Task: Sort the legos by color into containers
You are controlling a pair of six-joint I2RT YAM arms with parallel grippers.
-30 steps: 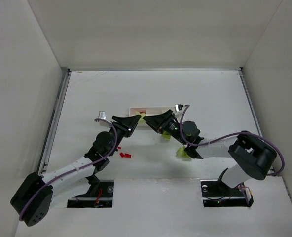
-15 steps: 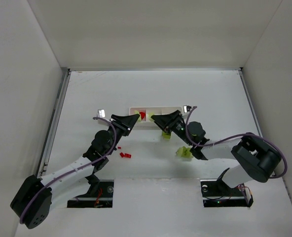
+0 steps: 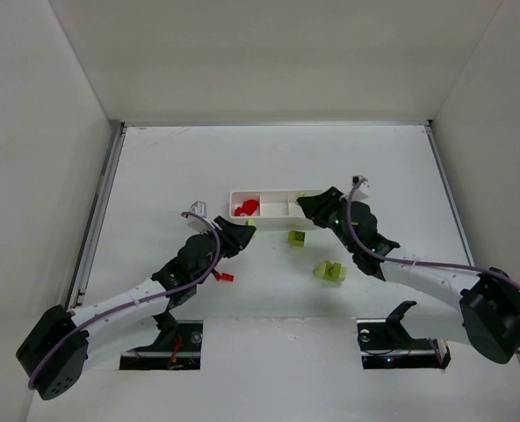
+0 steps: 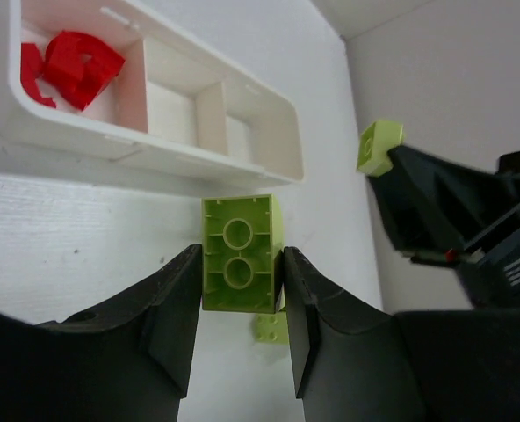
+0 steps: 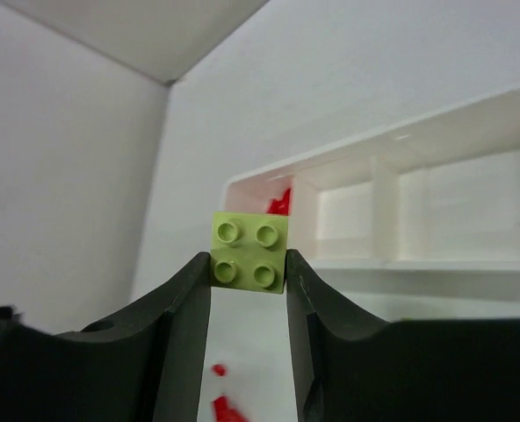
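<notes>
**While moving apart fully loaded: clash and mis-drop hazards**

Pinches a yellow-green two-stud brick (image 4: 240, 277) by its long sides between the narrowly set fingers of the left gripper (image 4: 240, 255), just short of the white tray's (image 4: 111, 145) near wall. Clamps a yellow-green four-stud brick (image 5: 249, 242) in the right gripper (image 5: 248, 259), fingers part-closed against its sides, with the tray beyond the tips.

Could knock arm against arm, given the right gripper close off the left fingers' right side. Could land green among the red bricks (image 4: 75, 61), ahead-left of the left tips and straight ahead of the right ones, if released there rather than further right. Could let either brick swivel in so slim a pinch. Could shove the light tray with a low fingertip, or clip the loose green brick (image 4: 269, 327) to the right of the left tips.
</notes>
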